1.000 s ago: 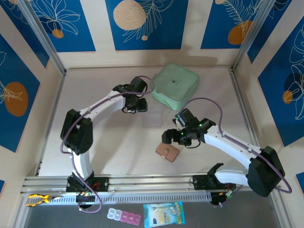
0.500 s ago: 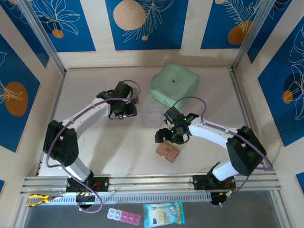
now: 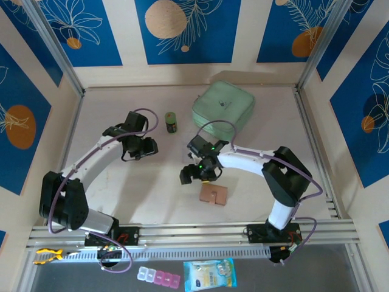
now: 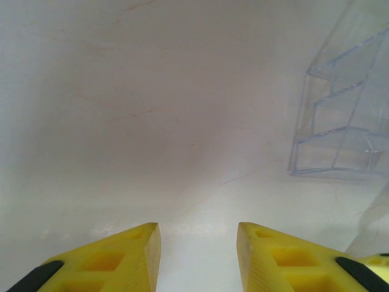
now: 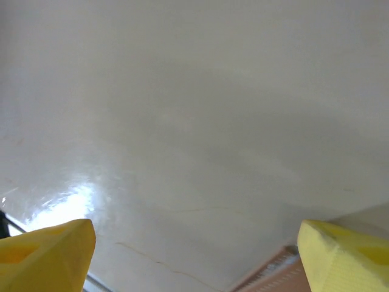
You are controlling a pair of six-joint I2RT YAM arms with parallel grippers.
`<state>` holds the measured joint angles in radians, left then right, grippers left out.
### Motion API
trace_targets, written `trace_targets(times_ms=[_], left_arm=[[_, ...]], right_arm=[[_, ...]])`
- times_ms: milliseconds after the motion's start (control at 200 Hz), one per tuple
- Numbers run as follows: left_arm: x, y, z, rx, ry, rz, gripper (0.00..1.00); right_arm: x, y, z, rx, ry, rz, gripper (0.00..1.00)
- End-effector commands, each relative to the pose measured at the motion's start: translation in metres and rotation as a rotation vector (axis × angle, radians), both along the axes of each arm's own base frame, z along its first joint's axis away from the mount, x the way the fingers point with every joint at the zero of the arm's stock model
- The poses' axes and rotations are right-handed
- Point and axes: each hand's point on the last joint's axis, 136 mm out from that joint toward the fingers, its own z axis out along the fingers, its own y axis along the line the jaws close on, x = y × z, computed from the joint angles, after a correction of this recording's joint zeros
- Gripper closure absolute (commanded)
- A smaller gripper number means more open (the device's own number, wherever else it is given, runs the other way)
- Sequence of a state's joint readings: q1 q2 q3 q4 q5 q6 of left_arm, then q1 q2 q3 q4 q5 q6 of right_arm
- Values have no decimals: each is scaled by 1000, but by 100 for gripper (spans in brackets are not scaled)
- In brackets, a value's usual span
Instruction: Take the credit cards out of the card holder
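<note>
The card holder lies flat on the table, a little right of centre and towards the near edge. Seen from above it is folded shut, so whatever sits in its pockets is hidden. Its pinkish edge also shows at the bottom of the right wrist view.

The right gripper hangs just to the far left of the card holder. Its yellow fingers are spread wide with only bare table between them, gripping nothing. I cannot tell whether either finger touches the leather.

The left gripper is over the left half of the table, well apart from the card holder. Its fingers are parted by a moderate gap and released, with plain tabletop showing through.

To its right in the left wrist view stands a clear plastic box with stepped transparent walls. The table can be seen through them.

Far from the arms, a mint-green zip case lies closed, so its contents are out of sight. Just left of it is a small dark green cylindrical container; what it holds cannot be told.

On the dark strip nearest the camera lie a pill organiser with clear and pink compartments, too small to read inside, and beside it on the right a blue-printed sachet.
</note>
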<state>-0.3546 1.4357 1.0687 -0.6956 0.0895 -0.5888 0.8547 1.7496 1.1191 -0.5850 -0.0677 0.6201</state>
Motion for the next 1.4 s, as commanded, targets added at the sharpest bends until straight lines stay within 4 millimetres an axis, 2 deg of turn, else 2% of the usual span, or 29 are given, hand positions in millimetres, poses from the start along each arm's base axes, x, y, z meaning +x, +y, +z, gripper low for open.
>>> trace_targets(times_ms=[0, 195, 445, 575, 605, 715, 870, 1025, 1175, 1396], left_arm=[[-4, 3, 1, -16, -2, -22, 63], [-7, 3, -6, -25, 8, -25, 62], [-6, 1, -4, -34, 5, -31, 61], [-6, 2, -3, -32, -2, -31, 60], [-5, 2, -2, -32, -4, -32, 60], [-5, 1, -4, -34, -2, -31, 59], [-5, 1, -3, -37, 1, -33, 58], [-6, 3, -2, -31, 0, -30, 57], [-8, 5, -3, -24, 2, -26, 57], [-9, 4, -3, -30, -1, -22, 56]], right_arm=[[-30, 12, 5, -9, 78, 104, 13], [-71, 9, 6, -58, 163, 172, 13], [-110, 0, 29, -49, 213, 175, 10], [-130, -15, 23, -90, 251, 148, 4], [-133, -19, 21, -101, 257, 135, 0], [-136, -30, 11, -128, 267, 87, 1], [-128, -47, -2, -173, 257, 7, 1], [-107, -60, -12, -175, 235, -83, 1], [-79, -71, -9, -177, 173, -146, 1], [-40, -72, -4, -93, 119, -240, 1]])
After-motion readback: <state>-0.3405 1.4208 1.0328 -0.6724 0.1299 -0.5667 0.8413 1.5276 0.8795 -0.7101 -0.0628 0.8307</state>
